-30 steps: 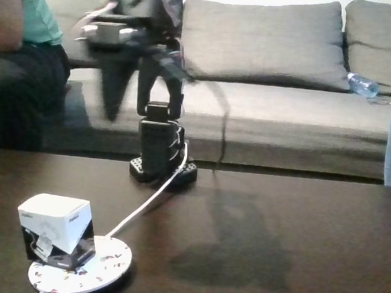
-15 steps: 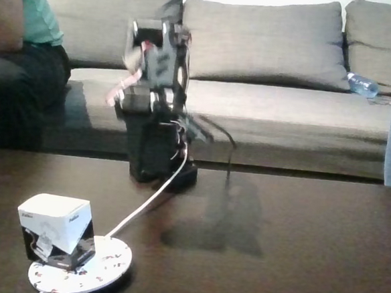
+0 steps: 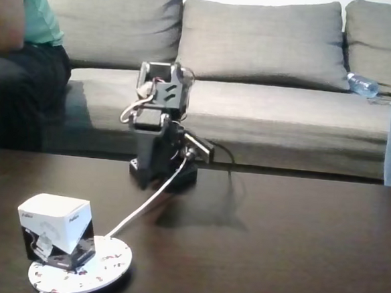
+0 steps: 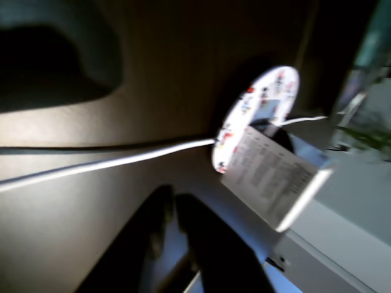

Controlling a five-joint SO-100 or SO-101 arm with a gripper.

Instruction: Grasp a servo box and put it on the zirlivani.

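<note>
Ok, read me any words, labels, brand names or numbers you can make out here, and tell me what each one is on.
No text here can be read.
Servo box, fixed view: a small dark mark on its white side, too small to read.
Servo box, wrist view: a label with lines of print, too blurred to read.
Zirlivani: speckled pattern, no lettering visible.
Water bottle on the sofa: label too small to read.

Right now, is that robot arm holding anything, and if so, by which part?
Nothing is held. The end effector has only dark table behind it, its jaws close together. The servo box sits tilted on the zirlivani, away from the folded arm.
</note>
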